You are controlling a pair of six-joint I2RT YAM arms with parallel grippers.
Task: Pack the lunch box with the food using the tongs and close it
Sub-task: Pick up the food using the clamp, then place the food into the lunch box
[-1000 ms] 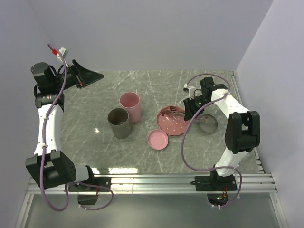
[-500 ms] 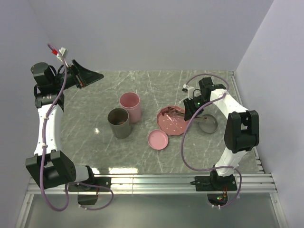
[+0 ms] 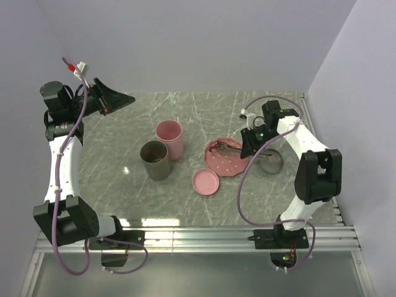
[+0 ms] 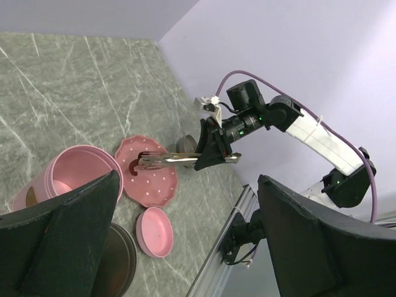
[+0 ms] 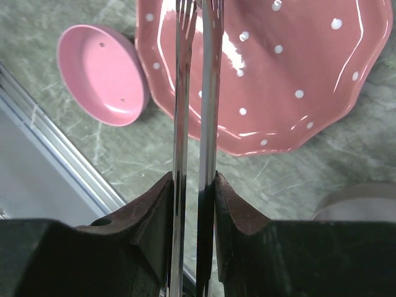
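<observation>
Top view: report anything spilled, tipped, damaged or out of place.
Nothing stands out. The pink cup and grey cup stand upright, the pink lid and grey lid lie flat, and the right gripper holds the tongs over the speckled plate.

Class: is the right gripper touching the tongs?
Touching. Right wrist view: the right gripper clamps the tongs, a finger against each arm.

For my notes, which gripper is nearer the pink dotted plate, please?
Right. The right gripper is just right of the pink dotted plate; the left gripper is far left.
</observation>
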